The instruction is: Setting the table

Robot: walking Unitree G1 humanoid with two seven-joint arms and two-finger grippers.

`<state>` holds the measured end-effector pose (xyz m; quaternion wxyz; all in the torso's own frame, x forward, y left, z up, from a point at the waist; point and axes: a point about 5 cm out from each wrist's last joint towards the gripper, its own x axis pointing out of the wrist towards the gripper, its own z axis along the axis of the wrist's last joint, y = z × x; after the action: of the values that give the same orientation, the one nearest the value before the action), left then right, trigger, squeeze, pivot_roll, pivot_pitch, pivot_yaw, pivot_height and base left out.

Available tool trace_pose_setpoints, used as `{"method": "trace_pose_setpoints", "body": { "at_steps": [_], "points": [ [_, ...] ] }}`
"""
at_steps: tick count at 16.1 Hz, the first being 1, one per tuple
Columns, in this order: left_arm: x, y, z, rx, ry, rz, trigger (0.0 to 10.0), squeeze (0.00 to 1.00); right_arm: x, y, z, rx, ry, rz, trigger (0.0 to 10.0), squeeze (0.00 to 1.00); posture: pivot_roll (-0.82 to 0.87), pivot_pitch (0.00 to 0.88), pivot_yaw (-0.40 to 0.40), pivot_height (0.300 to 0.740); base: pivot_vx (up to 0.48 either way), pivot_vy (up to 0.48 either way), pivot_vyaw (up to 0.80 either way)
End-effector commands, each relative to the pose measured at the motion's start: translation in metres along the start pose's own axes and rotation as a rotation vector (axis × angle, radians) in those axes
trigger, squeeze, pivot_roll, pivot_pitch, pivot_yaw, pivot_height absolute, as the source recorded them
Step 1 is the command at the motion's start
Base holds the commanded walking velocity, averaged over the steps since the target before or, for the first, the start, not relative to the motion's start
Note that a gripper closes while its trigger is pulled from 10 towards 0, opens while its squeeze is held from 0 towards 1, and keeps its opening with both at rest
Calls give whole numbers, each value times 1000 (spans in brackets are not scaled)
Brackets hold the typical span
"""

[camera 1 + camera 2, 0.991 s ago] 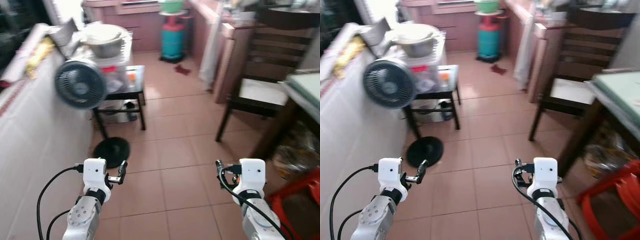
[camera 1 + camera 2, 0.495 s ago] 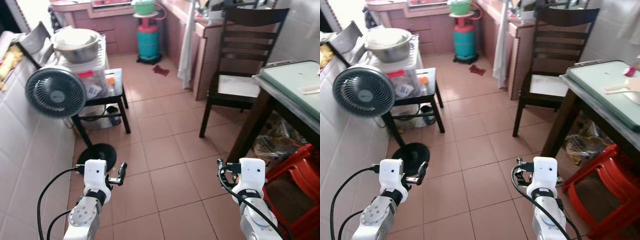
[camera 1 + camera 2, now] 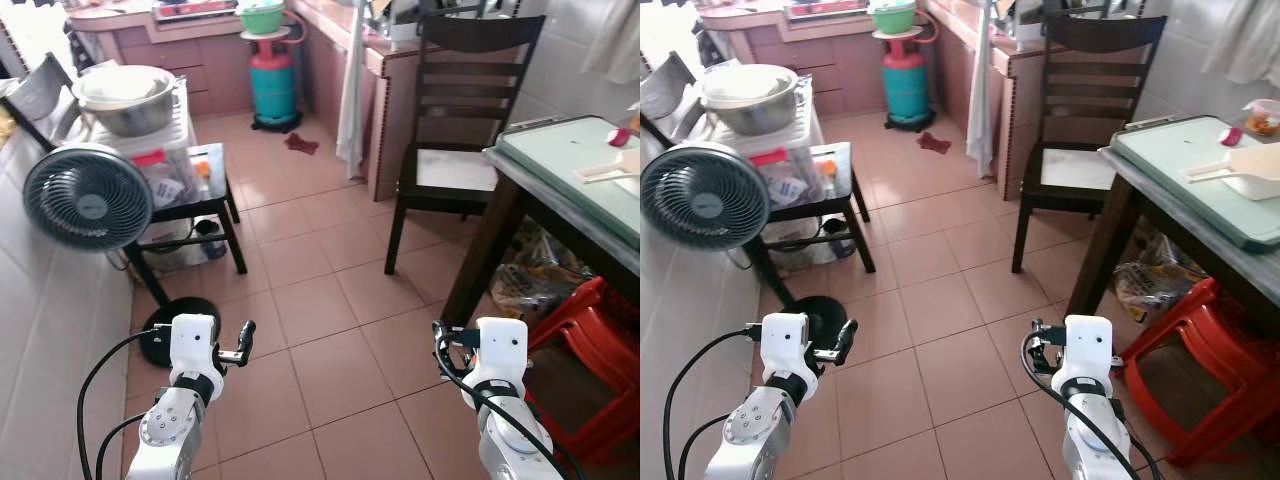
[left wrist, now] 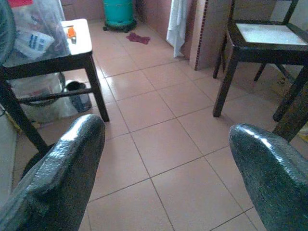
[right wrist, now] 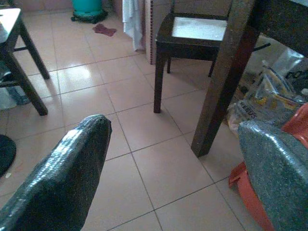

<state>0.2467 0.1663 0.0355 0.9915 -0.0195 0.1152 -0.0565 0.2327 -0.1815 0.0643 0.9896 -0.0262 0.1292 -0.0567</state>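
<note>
The dining table [image 3: 1140,172] stands at the right, with a pale green mat [image 3: 1200,185] on top. On the mat lie a white scoop [image 3: 1243,163] and a small pink item [image 3: 1232,135]; a clear tub [image 3: 1263,117] sits behind them. My left gripper [image 4: 166,127] is open and empty, held low over the floor tiles, far from the table. My right gripper [image 5: 174,124] is also open and empty, low near the table's dark leg [image 5: 224,82]. Both also appear at the bottom of the eye views: the left gripper [image 3: 243,343] and the right gripper [image 3: 441,340].
A dark wooden chair [image 3: 455,170] stands beside the table. Red plastic stools [image 3: 590,345] and a bag [image 3: 530,285] sit under it. At the left are a standing fan [image 3: 87,197], a black chair [image 3: 215,185] with a metal bowl [image 3: 125,95], and a tiled wall. A gas cylinder [image 3: 272,85] stands at the back.
The whole picture has shifted as the camera turned right, bringing the table and stools further into view and sharpening. Both arms have turned with the camera, grippers open.
</note>
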Motion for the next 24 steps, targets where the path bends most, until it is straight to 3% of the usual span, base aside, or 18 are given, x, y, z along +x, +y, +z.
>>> {"method": "trace_pose_setpoints", "body": {
  "at_steps": [1,5,24],
  "points": [
    [0,4,0,19,13,11,10000,0,0,1,3,15,-4,14,10000,0,-99,0,88,740,0,0,-763],
    [1,4,-1,30,12,19,10000,0,-1,4,6,31,-30,37,10000,0,-96,0,84,740,0,0,0],
    [4,0,-2,65,14,-4,10000,0,2,4,5,35,-20,29,10000,0,-109,0,98,740,0,0,-750]
  ]
}}
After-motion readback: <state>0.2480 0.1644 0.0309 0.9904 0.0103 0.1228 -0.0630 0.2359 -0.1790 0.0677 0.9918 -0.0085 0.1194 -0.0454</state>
